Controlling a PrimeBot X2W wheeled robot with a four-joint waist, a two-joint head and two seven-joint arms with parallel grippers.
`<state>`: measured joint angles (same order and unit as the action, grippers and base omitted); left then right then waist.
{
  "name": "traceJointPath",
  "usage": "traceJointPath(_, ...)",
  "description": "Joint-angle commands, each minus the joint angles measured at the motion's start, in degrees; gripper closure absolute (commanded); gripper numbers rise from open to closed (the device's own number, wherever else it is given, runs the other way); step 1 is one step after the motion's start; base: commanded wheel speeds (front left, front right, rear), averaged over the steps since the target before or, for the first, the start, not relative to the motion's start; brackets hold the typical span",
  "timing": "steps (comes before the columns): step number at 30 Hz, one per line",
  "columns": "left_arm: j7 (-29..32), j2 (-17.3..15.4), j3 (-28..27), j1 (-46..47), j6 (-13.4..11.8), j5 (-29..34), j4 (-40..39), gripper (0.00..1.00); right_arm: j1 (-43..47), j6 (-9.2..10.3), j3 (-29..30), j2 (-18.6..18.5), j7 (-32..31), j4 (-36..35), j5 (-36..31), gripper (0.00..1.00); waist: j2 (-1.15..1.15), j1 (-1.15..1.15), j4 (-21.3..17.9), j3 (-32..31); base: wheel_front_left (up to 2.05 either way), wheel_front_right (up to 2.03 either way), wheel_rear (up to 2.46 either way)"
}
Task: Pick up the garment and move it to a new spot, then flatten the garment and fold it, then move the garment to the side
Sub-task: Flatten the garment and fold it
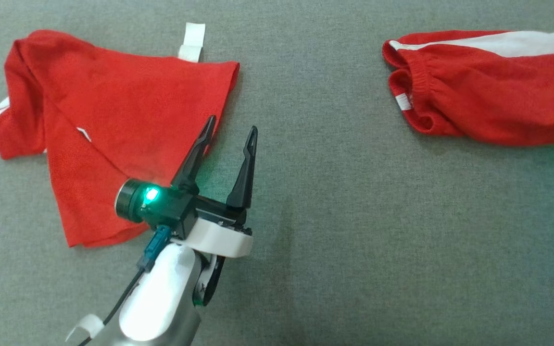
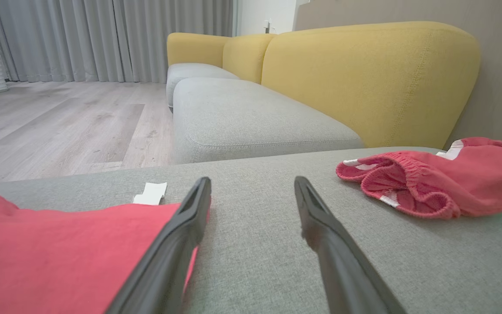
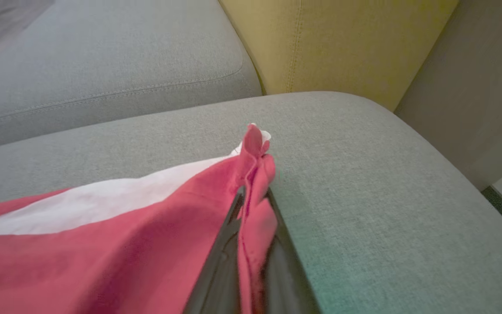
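A red garment with a white side stripe and an elastic waistband (image 1: 488,96) lies bunched at the right of the grey cushion (image 1: 344,216). In the right wrist view my right gripper (image 3: 253,200) is shut on a pinched fold of its red edge (image 3: 124,244). This garment also shows in the left wrist view (image 2: 451,183) at the right. A second red garment (image 1: 128,105) lies crumpled at the left. My left gripper (image 1: 233,123) hovers open at its right edge, one finger over the cloth (image 2: 59,248), nothing between the fingers (image 2: 252,181).
A white label (image 1: 193,41) sticks out past the left garment's far edge. Beyond the cushion run more grey sofa seats (image 2: 242,117) with yellow backrests (image 2: 364,78), a wooden floor (image 2: 59,126) and curtains. The cushion's rounded right edge (image 3: 460,174) drops beside a wall.
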<state>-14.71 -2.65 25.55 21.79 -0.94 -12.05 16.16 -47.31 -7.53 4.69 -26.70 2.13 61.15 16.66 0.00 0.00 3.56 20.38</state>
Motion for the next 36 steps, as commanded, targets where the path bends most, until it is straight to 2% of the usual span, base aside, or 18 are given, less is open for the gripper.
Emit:
traceJointPath(1,-0.29,-0.23,-2.24,-0.12,0.31,0.41,-1.54,0.0,-0.2,0.04,-0.52,-0.35,0.93,-1.46,0.26,1.0,0.0,0.0,0.07,-0.36,0.0,0.0,0.0)
traceJointPath(9,-0.29,-0.23,-2.6,-1.73,0.12,0.32,-1.19,0.0,-0.6,0.04,-4.61,5.03,3.73,-5.24,1.41,1.0,0.0,0.0,-0.56,-4.65,0.0,0.0,0.0)
traceJointPath(15,-0.29,-0.23,-2.28,-2.7,-0.05,-0.01,-1.27,0.0,0.47,0.04,-9.44,9.25,3.13,-11.14,4.51,1.0,0.0,0.0,-0.41,-7.0,0.0,0.0,0.0)
traceJointPath(21,-0.29,-0.23,-2.27,-2.93,-0.14,-0.24,-1.55,0.0,2.15,0.04,-13.28,11.92,1.84,-15.61,6.6,1.0,0.0,0.0,0.75,-7.67,0.0,0.0,0.0)
traceJointPath(36,-0.29,-0.23,-1.56,-3.3,-0.56,-0.74,-1.58,0.0,5.7,0.04,-20.53,17.19,1.27,-15.22,5.98,1.0,0.0,0.0,3.24,-8.13,0.0,0.0,0.0)
